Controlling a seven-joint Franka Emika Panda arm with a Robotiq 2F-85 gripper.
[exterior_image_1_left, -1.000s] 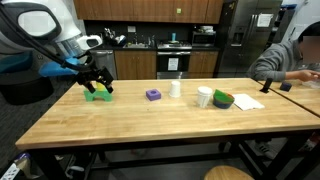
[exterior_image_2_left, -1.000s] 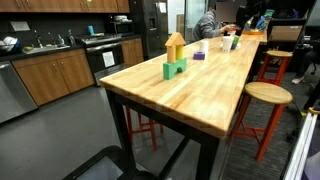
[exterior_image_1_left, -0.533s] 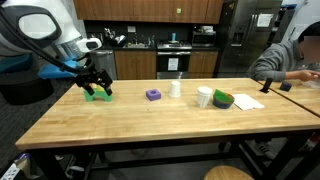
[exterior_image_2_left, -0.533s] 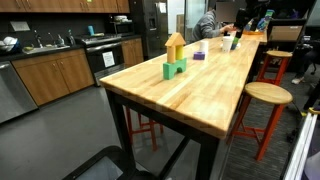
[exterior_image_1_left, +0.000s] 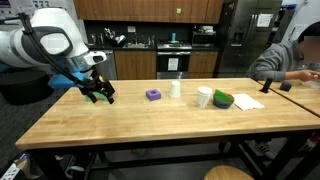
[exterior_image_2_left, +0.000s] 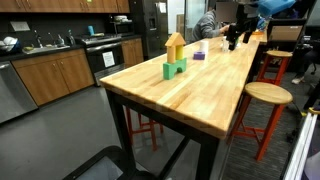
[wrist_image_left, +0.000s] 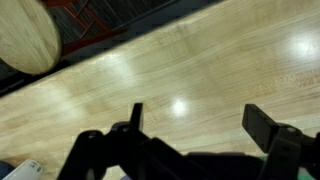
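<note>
Jaws wide apart, nothing between them. The wrist view shows mostly the bare, pale butcher-block wooden surface (wrist_image_left: 180, 80) below me. A green arch-shaped block (exterior_image_2_left: 175, 70) with a yellow house-shaped wooden block (exterior_image_2_left: 174, 44) on top sits left of centre in an exterior view, close by and untouched. I judge this step to be the approach. Next calls for centring over the stack, then a square descent.

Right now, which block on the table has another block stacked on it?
The green block: a yellowish roofed block stands on it, while the purple block beyond is bare.
</note>
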